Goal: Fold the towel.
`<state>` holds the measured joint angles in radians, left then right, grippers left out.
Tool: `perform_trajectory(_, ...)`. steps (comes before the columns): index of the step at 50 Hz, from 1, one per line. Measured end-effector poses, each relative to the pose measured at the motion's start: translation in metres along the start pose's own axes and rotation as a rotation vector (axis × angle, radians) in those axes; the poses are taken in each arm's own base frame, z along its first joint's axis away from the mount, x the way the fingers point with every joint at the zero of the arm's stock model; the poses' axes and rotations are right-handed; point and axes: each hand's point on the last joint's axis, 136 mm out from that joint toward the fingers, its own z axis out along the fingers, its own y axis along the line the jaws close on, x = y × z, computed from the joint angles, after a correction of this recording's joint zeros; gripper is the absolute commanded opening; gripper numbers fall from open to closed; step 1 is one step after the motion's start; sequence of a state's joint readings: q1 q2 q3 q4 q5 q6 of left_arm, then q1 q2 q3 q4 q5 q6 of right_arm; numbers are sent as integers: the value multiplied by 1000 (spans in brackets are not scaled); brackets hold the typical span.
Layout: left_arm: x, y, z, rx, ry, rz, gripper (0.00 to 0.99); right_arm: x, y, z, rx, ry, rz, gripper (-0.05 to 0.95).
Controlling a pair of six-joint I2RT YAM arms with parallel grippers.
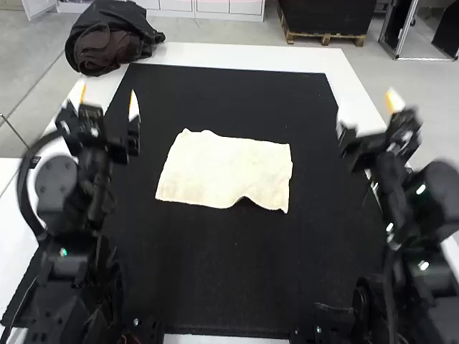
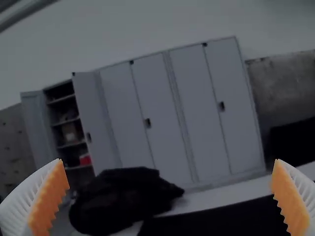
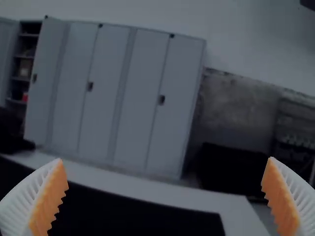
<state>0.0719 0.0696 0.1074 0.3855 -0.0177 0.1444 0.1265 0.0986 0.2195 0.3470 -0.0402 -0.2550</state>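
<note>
The left fingers [image 1: 134, 109] and right fingers [image 1: 394, 102] look blurred in the high view; its edges crop both arms [image 1: 412, 215].

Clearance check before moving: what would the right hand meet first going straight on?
Probably nothing: the way ahead of the right hand, out over the table, looks free as far as shown, though depth is unclear.

The cream towel [image 1: 224, 168] is lying almost flat between the left gripper [image 1: 108, 98] and the right gripper [image 1: 367, 111], its near edge slightly waving.
</note>
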Motion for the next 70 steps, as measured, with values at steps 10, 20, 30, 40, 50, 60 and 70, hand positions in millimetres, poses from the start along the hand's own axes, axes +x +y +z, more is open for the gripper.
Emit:
perform_trajectory(10,-59,14,68,4,58,-47,959,-38,-9,60,-12,82,60,908)
perform_trajectory(20,-11,2,158,47,308,-85,959,27,-12,129,-8,357,156,907)
perform_trajectory(30,95,-18,170,86,600,-91,959,133,-43,138,124,617,254,903)
perform_trajectory(40,147,-25,153,80,725,-78,959,226,-67,113,239,787,309,905)
perform_trajectory(50,175,-26,128,58,763,-66,951,250,-65,98,233,816,316,902)
perform_trajectory(60,197,-31,112,65,801,-71,954,250,-39,104,141,820,286,911)
perform_trajectory(70,238,-52,96,143,907,-93,957,259,8,106,20,856,264,902)
